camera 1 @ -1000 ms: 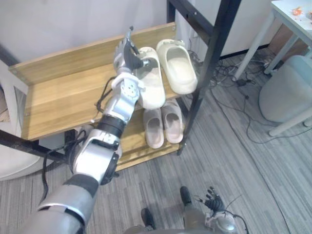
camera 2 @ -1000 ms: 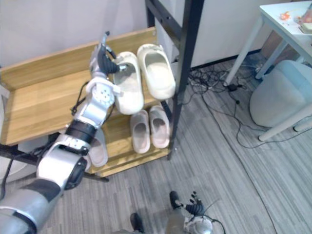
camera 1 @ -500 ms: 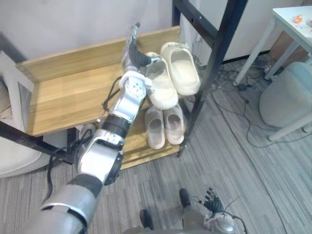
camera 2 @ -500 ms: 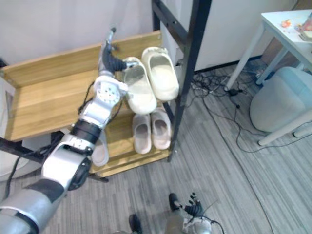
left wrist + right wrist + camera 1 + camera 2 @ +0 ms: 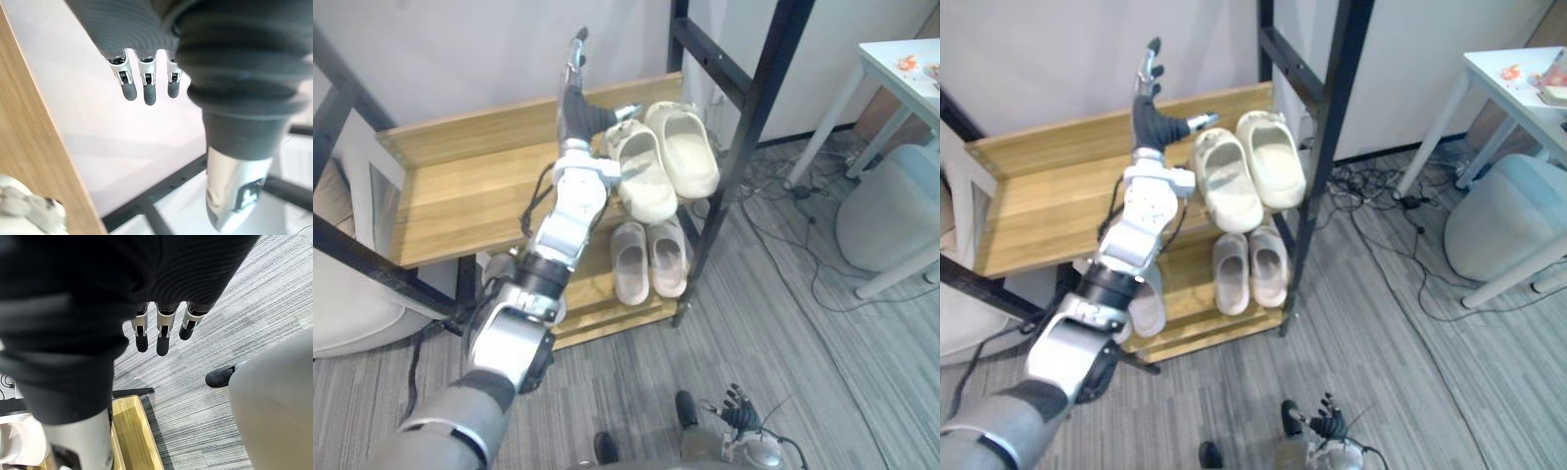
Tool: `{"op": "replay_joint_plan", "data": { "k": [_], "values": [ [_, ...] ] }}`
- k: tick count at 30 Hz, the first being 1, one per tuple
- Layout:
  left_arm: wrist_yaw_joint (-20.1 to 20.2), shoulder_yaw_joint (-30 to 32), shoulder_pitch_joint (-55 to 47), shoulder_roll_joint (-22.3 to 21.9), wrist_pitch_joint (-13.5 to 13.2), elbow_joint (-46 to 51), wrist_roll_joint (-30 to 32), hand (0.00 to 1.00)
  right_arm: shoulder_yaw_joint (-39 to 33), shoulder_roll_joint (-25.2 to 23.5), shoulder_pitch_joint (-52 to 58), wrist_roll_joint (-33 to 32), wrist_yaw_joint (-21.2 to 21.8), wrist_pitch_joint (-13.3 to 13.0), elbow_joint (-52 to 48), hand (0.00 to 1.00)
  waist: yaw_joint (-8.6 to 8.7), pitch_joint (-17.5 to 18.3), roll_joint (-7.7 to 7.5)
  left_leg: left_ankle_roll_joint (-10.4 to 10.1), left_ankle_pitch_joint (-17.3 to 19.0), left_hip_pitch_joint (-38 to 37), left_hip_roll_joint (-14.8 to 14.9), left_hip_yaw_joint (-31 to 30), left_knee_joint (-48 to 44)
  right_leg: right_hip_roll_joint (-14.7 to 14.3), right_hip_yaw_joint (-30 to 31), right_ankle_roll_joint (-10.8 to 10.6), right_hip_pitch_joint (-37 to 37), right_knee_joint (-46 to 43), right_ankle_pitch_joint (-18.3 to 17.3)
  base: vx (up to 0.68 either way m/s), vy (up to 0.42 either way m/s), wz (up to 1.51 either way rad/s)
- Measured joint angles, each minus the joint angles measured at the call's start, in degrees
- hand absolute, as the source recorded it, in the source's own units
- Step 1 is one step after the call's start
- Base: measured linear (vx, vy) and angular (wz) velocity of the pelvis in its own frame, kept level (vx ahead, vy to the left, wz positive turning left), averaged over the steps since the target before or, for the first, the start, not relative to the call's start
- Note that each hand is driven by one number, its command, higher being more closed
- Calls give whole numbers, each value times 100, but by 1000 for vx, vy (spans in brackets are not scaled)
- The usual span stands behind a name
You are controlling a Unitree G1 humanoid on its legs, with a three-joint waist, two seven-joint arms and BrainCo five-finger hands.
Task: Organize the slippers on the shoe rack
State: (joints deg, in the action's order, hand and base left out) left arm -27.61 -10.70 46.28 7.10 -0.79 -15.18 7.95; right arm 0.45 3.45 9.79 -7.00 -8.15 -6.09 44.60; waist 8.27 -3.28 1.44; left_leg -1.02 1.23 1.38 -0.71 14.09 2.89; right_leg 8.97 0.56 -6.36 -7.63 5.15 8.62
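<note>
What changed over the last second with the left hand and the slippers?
The left hand pushed the left cream slipper to the right on the upper shelf until it lay closer to its mate, then rose off it with fingers straight. The mate, the lower pair and the right hand low by the floor stayed put.

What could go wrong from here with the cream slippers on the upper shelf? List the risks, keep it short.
1. The left cream slipper appears to overhang the front edge of the upper shelf. A knock from the forearm could drop it onto the lower pair.
2. The thumb of the open left hand sits close to that slipper's heel and might snag it if the hand pulls back.
</note>
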Motion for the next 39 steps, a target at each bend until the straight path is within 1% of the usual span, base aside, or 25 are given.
{"op": "replay_joint_plan", "data": {
  "k": [1, 3, 4, 9, 10, 14, 17, 19, 20, 22, 26, 28, 35, 39],
  "values": [
    [6, -71, -295, -109, -43, 313, -79, 0, -1, 8, 3, -1, -8, 6, 50, 0, -59, 39, 0, 7, -5, -5, -4, -23, 0, 7, -22, -1, 18, 0, -1, -6, -16, 9],
    [12, -207, -620, -219, -123, 621, -158, 0, 0, 18, -28, -3, -34, 11, 139, 0, -103, 54, -3, 12, -10, -49, -8, -76, 1, 16, -65, -15, 87, 0, -17, -11, -19, 14],
    [41, -315, -864, -297, -152, 797, -201, 0, 1, 28, -10, -3, -50, 27, 165, 0, -137, 119, 8, 13, -11, -51, -10, -116, 0, 24, -112, -22, 113, 0, -29, -13, -21, 17],
    [112, -454, -1283, -545, -258, 1069, -357, 0, 39, 76, -53, -33, -91, 43, 332, 0, -220, 179, 16, 19, -47, -60, -32, -236, 33, 57, -213, -39, 177, 0, -51, -26, -16, 15],
    [195, -475, -1438, -584, -317, 1174, -434, 0, 43, 87, -78, -43, -106, 63, 370, 0, -232, 185, 23, -1, -63, -61, -42, -261, 62, 72, -257, -41, 177, 0, -51, -39, -13, 8],
    [346, -723, -1748, -638, -354, 1228, -605, 0, 49, 87, -68, -43, -159, 97, 383, 0, -246, 247, 24, 34, -124, -61, -48, -309, 94, 84, -322, -42, 187, -1, -50, -13, -14, 7],
    [488, -993, -2130, -643, -369, 1149, -750, 0, 56, 81, -90, -86, -193, 105, 381, 0, -251, 264, 25, 20, -154, -283, -31, -367, 220, 53, -432, 12, 385, 39, -92, 11, -21, 8],
    [566, -1081, -2297, -661, -374, 876, -806, 0, 97, 56, -114, -205, -200, 105, 381, 0, -273, 290, -28, -43, -162, -345, -1, -434, 291, 28, -531, 56, 457, 43, -160, -18, -30, 17],
    [568, -1080, -2302, -659, -373, 841, -806, 0, 97, 48, -122, -207, -200, 105, 381, 0, -276, 288, -36, -47, -165, -342, 3, -438, 291, 25, -535, 68, 457, 43, -168, -19, -35, 12],
    [651, -1077, -2395, -650, -368, 586, -806, 0, 99, -10, -153, -209, -203, 105, 382, 0, -328, 287, -102, -62, -170, -321, 48, -491, 292, -15, -597, 94, 461, 44, -189, -18, -48, 9],
    [662, -1116, -2462, -623, -361, 373, -803, 0, 203, -8, -216, -210, -241, 105, 417, 0, -348, 278, -131, -108, -169, -295, 104, -526, 291, -67, -635, 105, 452, 44, -211, 10, -42, 5],
    [659, -1113, -2464, -611, -341, 170, -802, 0, 203, -65, -348, -211, -307, 103, 555, 0, -351, 257, -169, -144, -150, -296, 159, -530, 290, -120, -649, 90, 450, 44, -201, 30, -53, -2],
    [655, -1109, -2446, -611, -387, 56, -794, 0, 204, -117, -454, -213, -323, 107, 604, 0, -339, 233, -209, -143, -145, -297, 209, -530, 288, -179, -656, 76, 442, 44, -221, 27, -25, -1],
    [654, -1110, -2323, -612, -388, -52, -791, 0, 205, -120, -511, -213, -325, 107, 604, 0, -331, 194, -271, -140, -142, -297, 200, -530, 282, -171, -663, 75, 443, 45, -222, 0, 0, 0]
  ]
}}
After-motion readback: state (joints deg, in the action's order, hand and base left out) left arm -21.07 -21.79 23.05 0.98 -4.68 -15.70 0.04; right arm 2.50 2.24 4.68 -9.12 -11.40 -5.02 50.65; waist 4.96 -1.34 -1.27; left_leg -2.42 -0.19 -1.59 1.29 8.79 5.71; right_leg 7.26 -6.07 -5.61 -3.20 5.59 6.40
